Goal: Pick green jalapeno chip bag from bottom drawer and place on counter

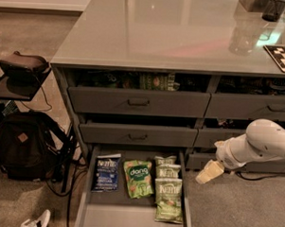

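Currently: green jalapeno chip bag (pixel 168 199) lies flat in the bottom drawer (pixel 124 215), at its right side, frontmost of three olive bags alike, overlapping in a column. Left of the column is the dang bag (pixel 138 178), then the blue Kettle bag (pixel 106 173). The drawer stands pulled out below the desk (pixel 184 32). Claw (pixel 210 171) hangs outside the drawer, just right of its right wall, touching no bag. It is open.
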Available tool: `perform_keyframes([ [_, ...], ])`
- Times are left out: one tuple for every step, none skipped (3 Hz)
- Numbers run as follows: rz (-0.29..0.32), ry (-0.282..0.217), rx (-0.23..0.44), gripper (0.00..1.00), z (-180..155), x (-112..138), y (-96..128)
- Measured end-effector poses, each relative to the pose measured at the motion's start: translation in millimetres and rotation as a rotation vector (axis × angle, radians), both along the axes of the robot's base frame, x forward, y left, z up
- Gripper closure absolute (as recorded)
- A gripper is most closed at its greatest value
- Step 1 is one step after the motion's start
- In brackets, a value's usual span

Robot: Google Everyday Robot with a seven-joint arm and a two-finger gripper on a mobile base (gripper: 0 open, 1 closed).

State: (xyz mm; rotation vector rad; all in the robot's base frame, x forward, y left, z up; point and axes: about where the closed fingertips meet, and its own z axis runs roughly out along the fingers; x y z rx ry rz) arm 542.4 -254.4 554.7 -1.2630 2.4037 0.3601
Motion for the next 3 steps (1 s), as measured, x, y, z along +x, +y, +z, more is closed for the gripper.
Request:
perform_keyframes([
  [-0.018, 0.012, 0.017, 0.00, -15.2, 1.0, -1.7],
  [-0.040, 0.017, 0.032, 0.00, -45.9, 4.3, 2.4],
  [-0.088, 0.015, 0.055, 0.00, -85.7, 11.5, 3.0],
])
